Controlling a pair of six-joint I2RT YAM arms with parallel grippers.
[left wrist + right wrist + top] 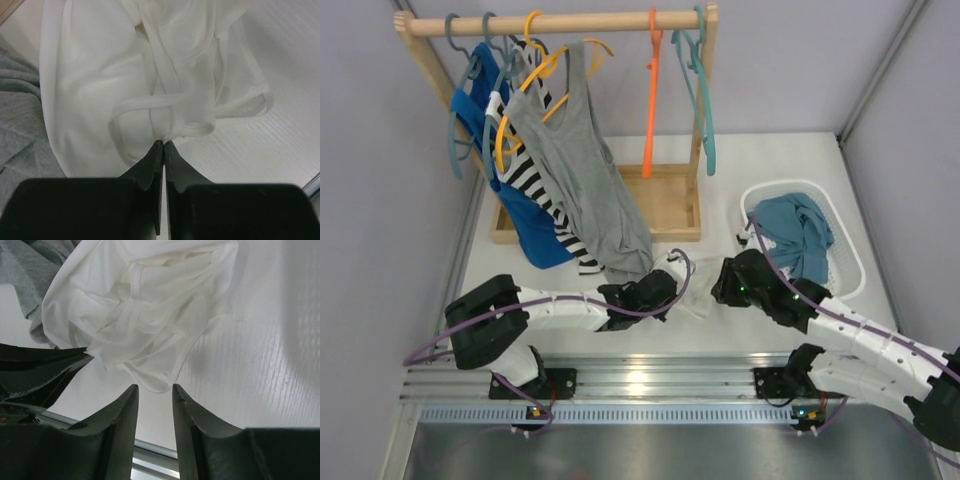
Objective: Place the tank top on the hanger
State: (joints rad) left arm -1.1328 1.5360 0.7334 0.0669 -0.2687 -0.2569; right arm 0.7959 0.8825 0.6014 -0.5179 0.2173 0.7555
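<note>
- Top external view: one white basket (pixel 850 262) at the right of the frame holds one teal-blue garment (pixel 798 232).
- One wooden rack (pixel 560 22) stands at the top. One bright orange hanger (pixel 652 90) hangs bare on it, and one yellow-orange hanger (pixel 545 62) carries a grey tank top (pixel 582 180). The teal hangers (pixel 703 100) overlap, so I cannot count them.
- The white tank top (pixel 692 285) lies crumpled on the worktop (pixel 720 165) at lower centre, between the left gripper (pixel 665 290) and the right gripper (pixel 722 283).
- Left wrist view: the left gripper (pixel 163 145) has its jaws pressed together, pinching a hemmed edge of the tank top (pixel 95 75). The fabric bunches above the tips, and grey cloth (pixel 20 115) lies at the left edge.
- Right wrist view: the right gripper (pixel 154 389) has a narrow gap between its jaws and grasps nothing. The lower edge of the tank top (pixel 150 300) comes down to the mouth of that gap, but I cannot tell whether they touch. The left gripper (pixel 45 371) shows at middle left, at the fabric's edge.
</note>
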